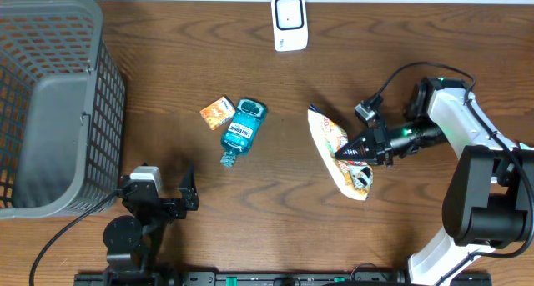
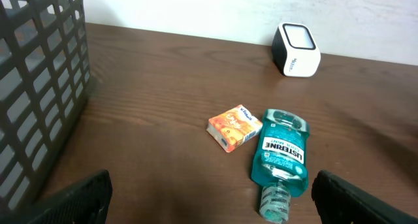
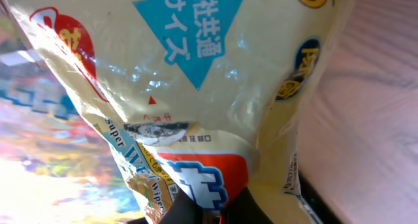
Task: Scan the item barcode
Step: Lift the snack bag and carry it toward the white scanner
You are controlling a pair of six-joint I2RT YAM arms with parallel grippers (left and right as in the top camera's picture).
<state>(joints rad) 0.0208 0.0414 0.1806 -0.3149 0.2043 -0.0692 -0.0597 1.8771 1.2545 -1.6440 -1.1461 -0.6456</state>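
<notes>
- Claw of left arm [image 1: 163, 194] at near edge, spread wide, holding nothing.
- Claw of right arm [image 1: 349, 153] pinched tight on cream plastic snack packet with blue Japanese print [image 1: 325, 134], right of centre over brown wooden table [image 1: 417, 36]; lifted or resting, unclear.
- Teal plastic mouthwash bottle [image 1: 240, 129] on its side mid-table, small orange cardboard box [image 1: 217, 112] just beside, to left.
- Grey plastic mesh basket [image 1: 100, 86] at far left.
- White barcode scanner [image 1: 289, 22] at far edge, well apart from packet.

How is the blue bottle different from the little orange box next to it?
The blue bottle is bigger and longer; the orange box is small and blocky. The bottle is see-through teal; the box is solid orange. Both lie on the table, side by side.
</notes>
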